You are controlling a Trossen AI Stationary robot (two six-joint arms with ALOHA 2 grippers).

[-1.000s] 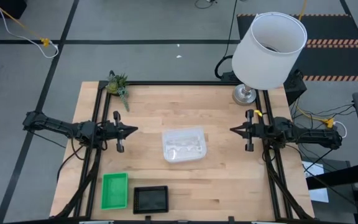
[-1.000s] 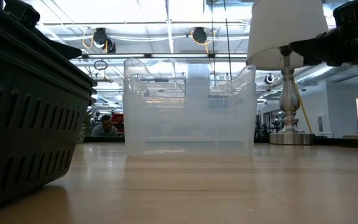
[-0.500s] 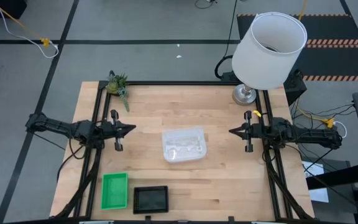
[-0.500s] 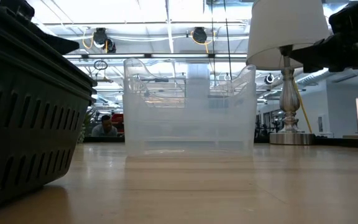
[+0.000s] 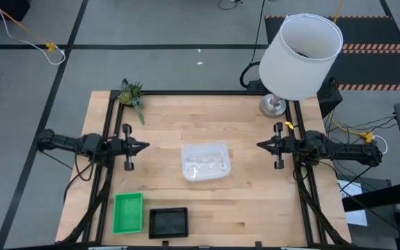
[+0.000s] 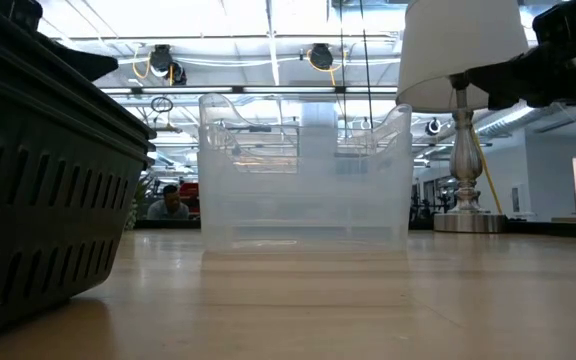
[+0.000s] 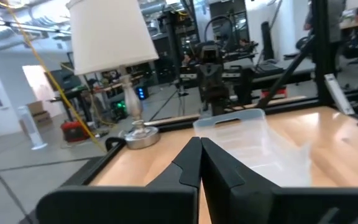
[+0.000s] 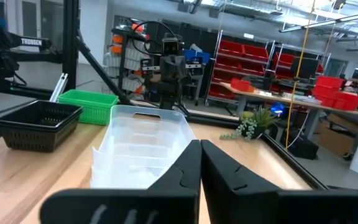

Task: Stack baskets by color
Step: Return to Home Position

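A stack of clear baskets (image 5: 205, 162) stands on its base at the table's middle. A green basket stack (image 5: 128, 212) and a black basket stack (image 5: 168, 221) stand at the near left; the black one (image 6: 38, 180) fills the low view's left. My left gripper (image 5: 146, 146) hovers shut at the left edge, pointing level at the clear baskets (image 7: 260, 140). My right gripper (image 5: 259, 145) hovers shut at the right edge, facing the clear baskets (image 8: 138, 146). Neither touches anything.
A lamp with a large white shade (image 5: 303, 55) stands on its metal foot (image 5: 273, 105) at the far right corner. A small green plant (image 5: 132, 96) lies at the far left corner. Bare wood lies between the grippers and the clear baskets.
My left gripper has drawn back a little toward the table's left edge, away from the clear baskets, staying shut. The baskets have not moved.
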